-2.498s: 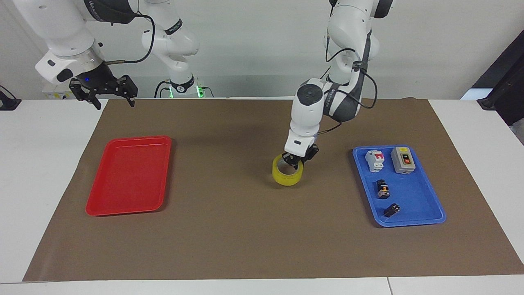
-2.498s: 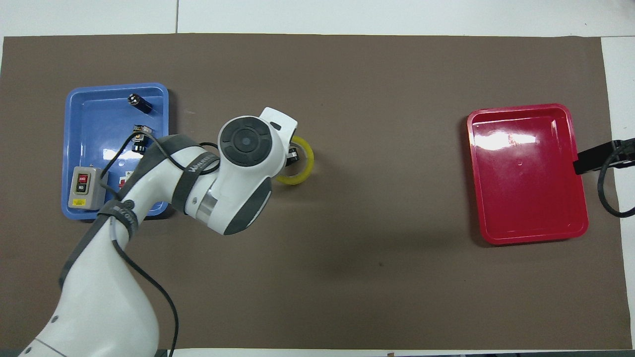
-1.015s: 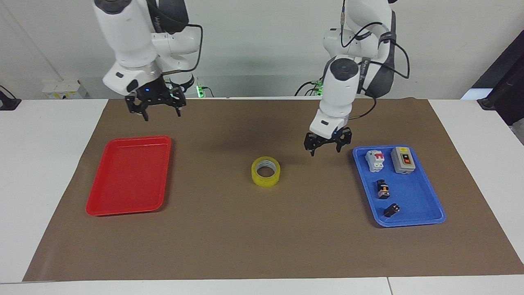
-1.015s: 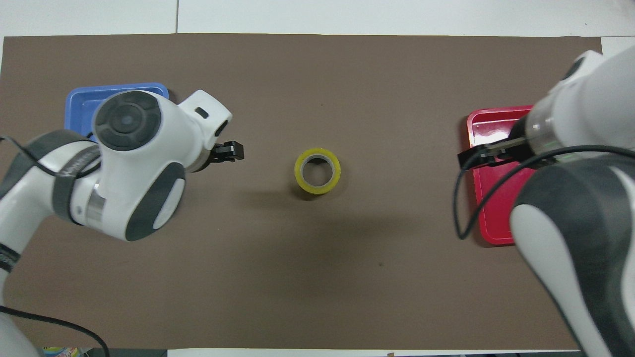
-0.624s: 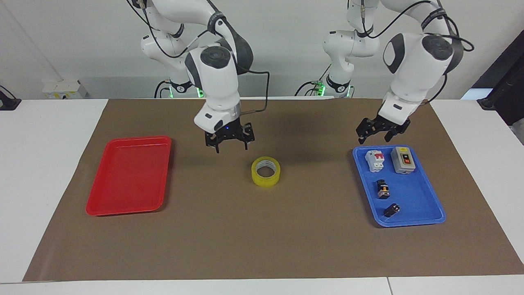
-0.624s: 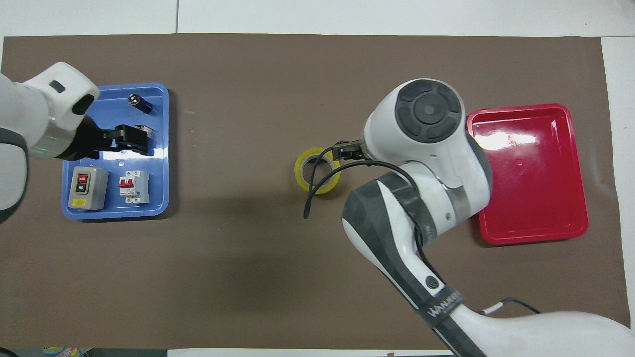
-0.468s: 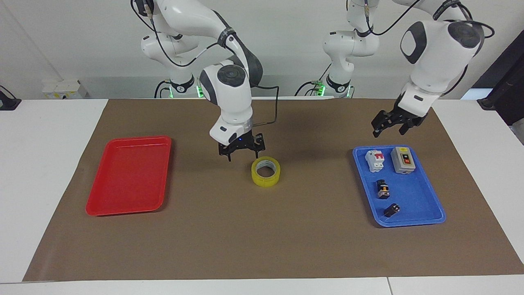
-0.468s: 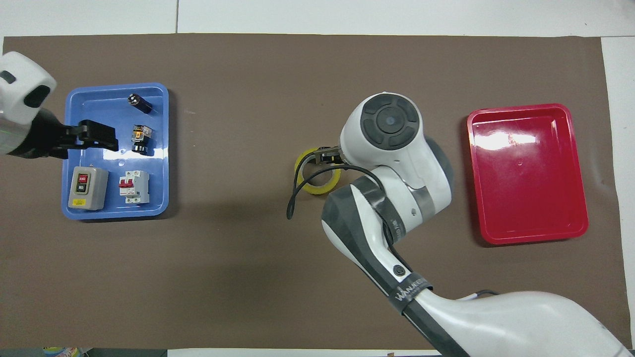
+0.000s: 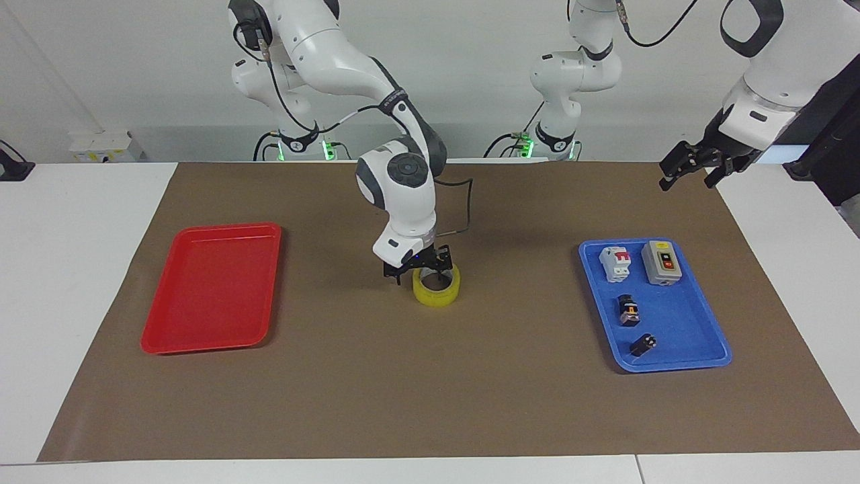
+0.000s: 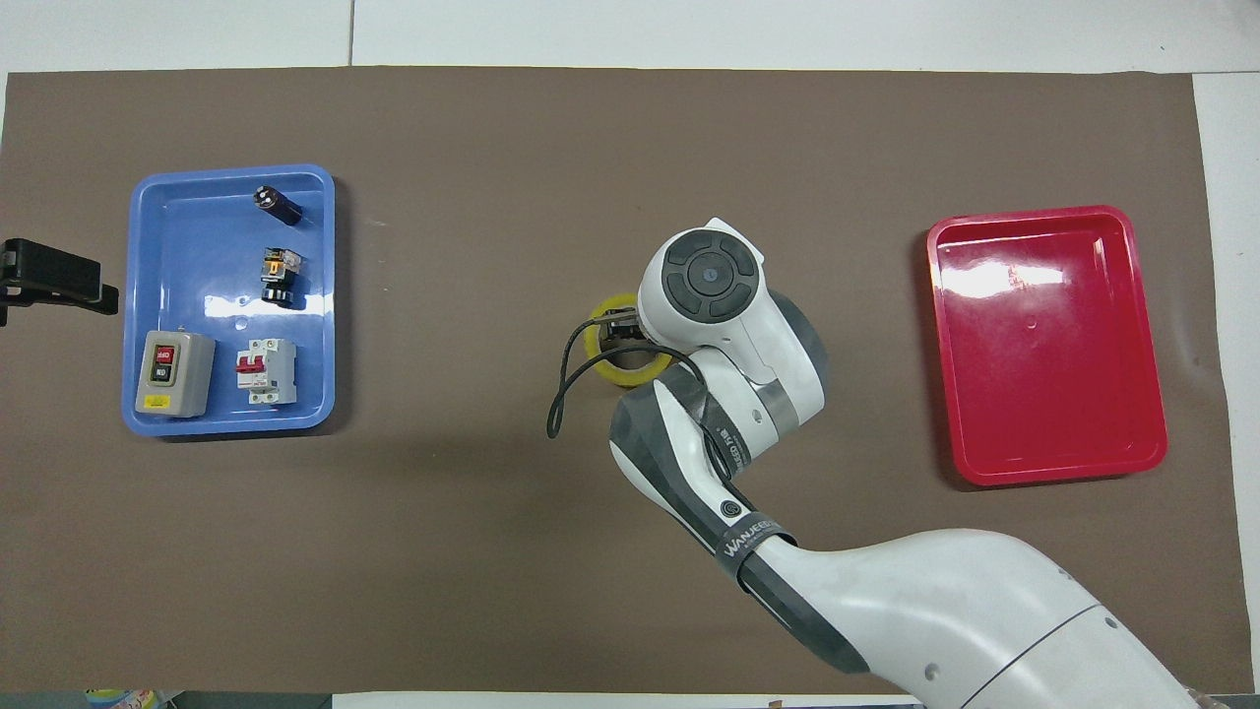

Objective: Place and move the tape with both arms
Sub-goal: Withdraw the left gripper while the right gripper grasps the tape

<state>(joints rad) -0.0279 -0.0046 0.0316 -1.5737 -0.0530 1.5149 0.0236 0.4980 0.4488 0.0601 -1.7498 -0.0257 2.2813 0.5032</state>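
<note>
Your tape (image 9: 437,285) lies flat on the brown mat (image 9: 430,403) at the middle of the desk, midway between the two short edges and a little nearer the long edge opposite the robots. So, going by how things lie, the placing half looks done: the roll is out on the mat, in neither tray.

Your right gripper (image 9: 418,267) is down at the roll, fingers spread wide, one fingertip (image 9: 440,271) over the core and the other outside the wall on the red tray's side. I judge it is set to pinch the wall, but it has not closed, and I cannot tell whether a finger touches the tape yet. In the overhead view the arm covers part of the roll (image 10: 602,365).

Your left gripper (image 9: 695,163) waits in the air, open and holding nothing, near the middle of the mat's short edge at the left arm's end.

What is left for you: close on the wall, lift, and carry the tape off, probably to the red tray (image 9: 213,289), which holds nothing. The blue tray (image 9: 678,316) holds only small electrical parts.
</note>
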